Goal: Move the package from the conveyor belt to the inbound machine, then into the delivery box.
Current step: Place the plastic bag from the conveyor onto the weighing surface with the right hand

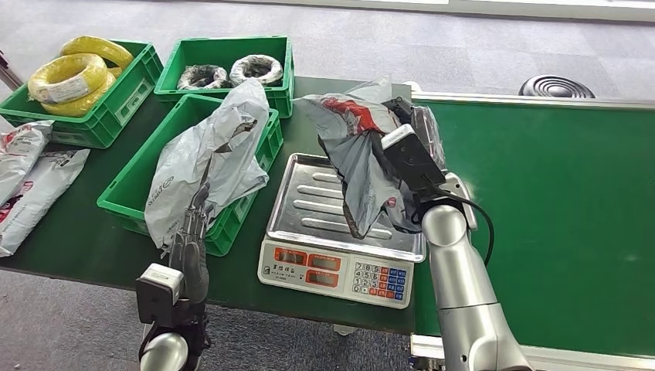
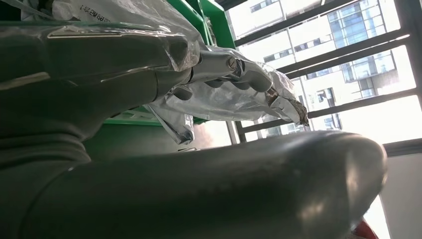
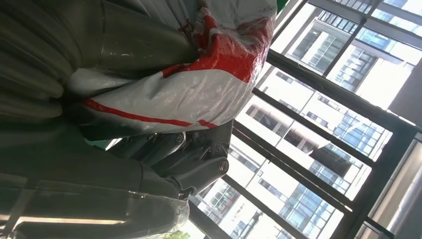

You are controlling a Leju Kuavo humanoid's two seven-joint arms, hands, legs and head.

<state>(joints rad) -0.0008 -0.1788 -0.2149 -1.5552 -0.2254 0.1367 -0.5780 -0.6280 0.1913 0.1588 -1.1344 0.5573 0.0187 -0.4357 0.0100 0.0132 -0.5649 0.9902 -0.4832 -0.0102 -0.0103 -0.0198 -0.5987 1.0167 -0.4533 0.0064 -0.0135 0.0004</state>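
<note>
My right hand (image 1: 402, 116) grips a grey package with red print (image 1: 357, 158), which hangs over the steel tray of the weighing scale (image 1: 309, 193); its lower end reaches the tray. In the right wrist view the package (image 3: 189, 94) sits between the thumb and the dark fingers (image 3: 189, 154). My left hand (image 1: 193, 228) reaches up and is open against a second crumpled grey package (image 1: 205, 158), which droops over the front edge of a green crate (image 1: 131, 197). The left wrist view shows the fingers (image 2: 234, 69) stretched out against that grey plastic (image 2: 224, 102).
The green conveyor belt (image 1: 556, 201) runs along the right. Behind stand a crate of yellow coils (image 1: 73, 77) and a crate with two dark coils (image 1: 232, 69). White packages (image 1: 31, 182) lie at the table's left edge. The scale's keypad (image 1: 375, 280) faces me.
</note>
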